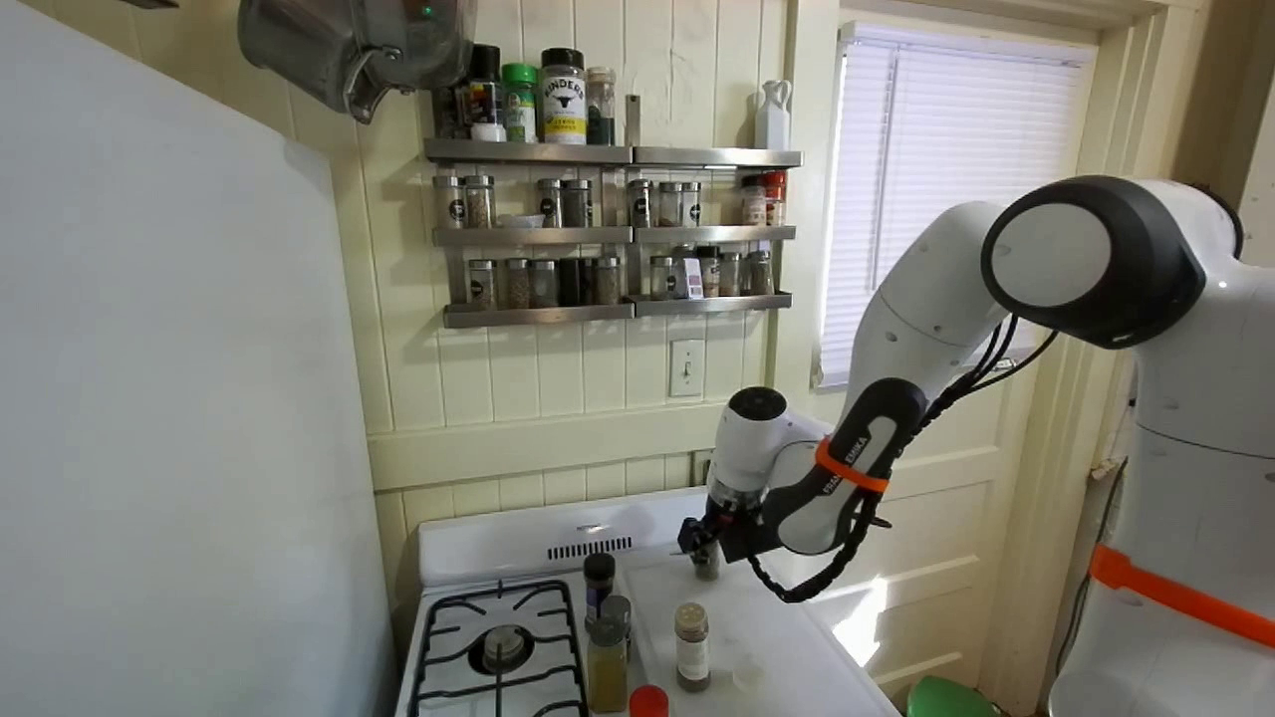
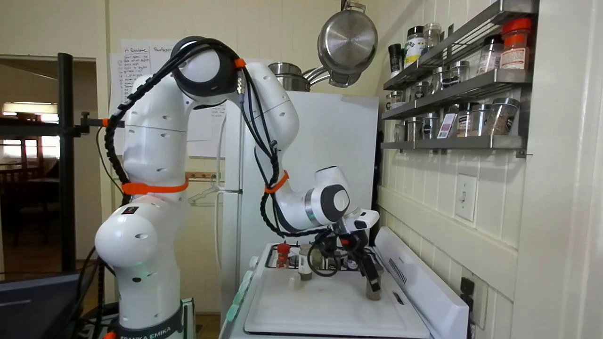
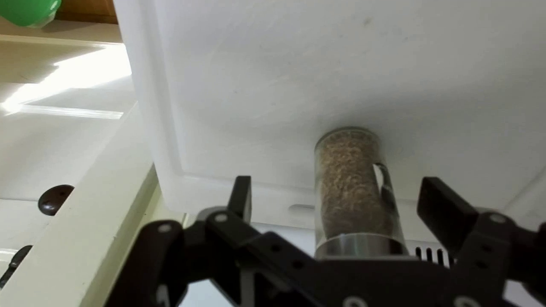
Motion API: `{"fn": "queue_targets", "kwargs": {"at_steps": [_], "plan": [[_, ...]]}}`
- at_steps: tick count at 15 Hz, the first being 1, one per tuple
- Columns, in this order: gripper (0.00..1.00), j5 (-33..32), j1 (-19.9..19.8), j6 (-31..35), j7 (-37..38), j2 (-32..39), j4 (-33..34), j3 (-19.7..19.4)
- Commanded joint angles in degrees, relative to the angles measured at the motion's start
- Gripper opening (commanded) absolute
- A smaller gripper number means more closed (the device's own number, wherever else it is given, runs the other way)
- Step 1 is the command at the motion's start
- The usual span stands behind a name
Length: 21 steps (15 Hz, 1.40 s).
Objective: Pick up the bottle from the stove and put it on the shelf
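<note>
A glass jar of brown grains with a metal lid, the bottle [image 3: 350, 183], stands on the white cover of the stove [image 2: 330, 310], close to its back panel. In the wrist view my gripper [image 3: 335, 194] is open around it, one finger on each side, with a gap visible on both sides. The lid end reaches down to the gripper's body. Both exterior views show the gripper tilted over the bottle [image 1: 706, 566], partly covering it. The steel shelf [image 1: 717, 156] hangs on the wall above, its tiers lined with jars; it also appears at the right in an exterior view [image 2: 471, 142].
Several other spice containers stand on the stove, including a brown shaker [image 1: 692, 647], a yellowish jar [image 1: 607, 667] and a red-capped one [image 2: 282, 256]. A burner grate [image 1: 503, 647] lies beside them. The fridge [image 1: 179, 398] flanks the stove. Pans [image 2: 348, 42] hang overhead.
</note>
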Motion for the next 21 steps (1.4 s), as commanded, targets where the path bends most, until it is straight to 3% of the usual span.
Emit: {"fn": "queue_targets", "kwargs": {"at_steps": [1,14,21], "plan": [[1.0,-3.7,0.3,2.3,3.7,2.7,1.4,-0.5],[0.98,-11.8,0.8,2.9,11.4,6.1,4.8,-1.6],[1.0,-11.7,1.0,3.4,11.7,6.7,4.6,-1.2]]}}
